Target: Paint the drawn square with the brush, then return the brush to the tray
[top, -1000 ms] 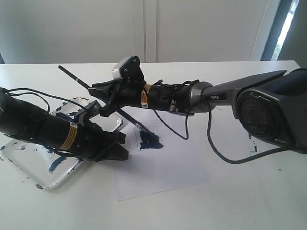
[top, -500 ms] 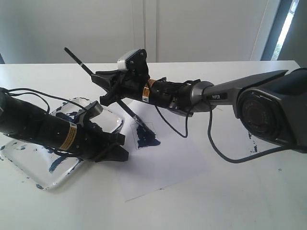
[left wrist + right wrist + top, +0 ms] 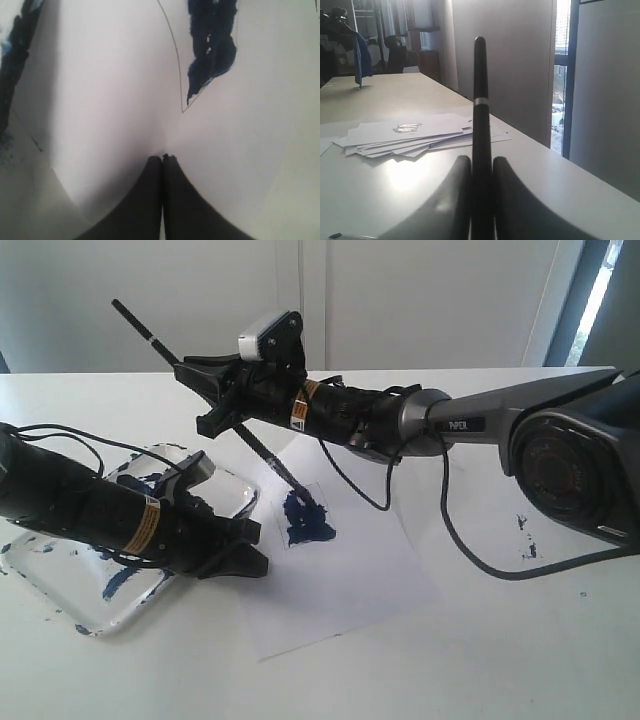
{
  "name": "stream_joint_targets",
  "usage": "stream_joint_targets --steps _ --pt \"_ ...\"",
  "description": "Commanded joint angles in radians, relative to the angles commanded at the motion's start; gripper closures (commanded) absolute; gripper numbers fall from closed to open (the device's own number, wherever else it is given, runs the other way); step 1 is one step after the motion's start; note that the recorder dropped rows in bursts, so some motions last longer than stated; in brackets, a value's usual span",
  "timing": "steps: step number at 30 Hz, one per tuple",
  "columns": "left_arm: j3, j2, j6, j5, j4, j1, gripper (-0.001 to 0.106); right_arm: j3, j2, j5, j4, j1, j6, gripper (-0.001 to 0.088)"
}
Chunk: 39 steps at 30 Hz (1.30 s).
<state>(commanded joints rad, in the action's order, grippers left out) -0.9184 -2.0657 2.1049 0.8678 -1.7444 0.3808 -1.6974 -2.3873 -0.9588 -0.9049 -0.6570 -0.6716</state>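
Observation:
The drawn square [image 3: 308,518], mostly smeared dark blue, sits on a white paper sheet [image 3: 350,580]; in the left wrist view the drawn square [image 3: 210,50] lies ahead of the jaws. My right gripper [image 3: 213,405] is shut on the black brush [image 3: 262,452], which slants down so its tip meets the square's far edge. The brush handle [image 3: 480,100] rises between the right gripper [image 3: 481,160] jaws. My left gripper [image 3: 258,558] is shut and empty, its tips held above the paper beside the tray [image 3: 100,615]. The left gripper [image 3: 163,157] shows both jaws pressed together.
A black cable [image 3: 470,550] hangs from the right arm over the table. Dark paint specks [image 3: 527,540] dot the table at the right. A loose stack of papers [image 3: 410,135] lies on the table in the right wrist view. Blue smears of the tray [image 3: 15,60] border the paper.
My right gripper has shifted upward with the brush, and the brush tip has stayed near the square's far edge. The paper has shifted slightly. The left arm has stayed put.

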Motion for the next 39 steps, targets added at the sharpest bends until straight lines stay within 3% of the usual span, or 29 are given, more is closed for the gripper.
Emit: stream_joint_targets --steps 6,21,39 --pt "0.000 0.000 0.002 0.000 0.000 0.000 0.100 0.000 0.020 0.020 -0.005 -0.041 0.043 0.0868" --pt "0.000 0.000 0.004 0.031 0.000 0.000 0.100 0.017 0.012 0.106 -0.056 -0.041 0.016 0.0868" --pt "0.000 0.006 0.007 0.031 0.000 0.000 0.100 0.024 -0.071 0.026 0.149 -0.041 0.076 0.0868"
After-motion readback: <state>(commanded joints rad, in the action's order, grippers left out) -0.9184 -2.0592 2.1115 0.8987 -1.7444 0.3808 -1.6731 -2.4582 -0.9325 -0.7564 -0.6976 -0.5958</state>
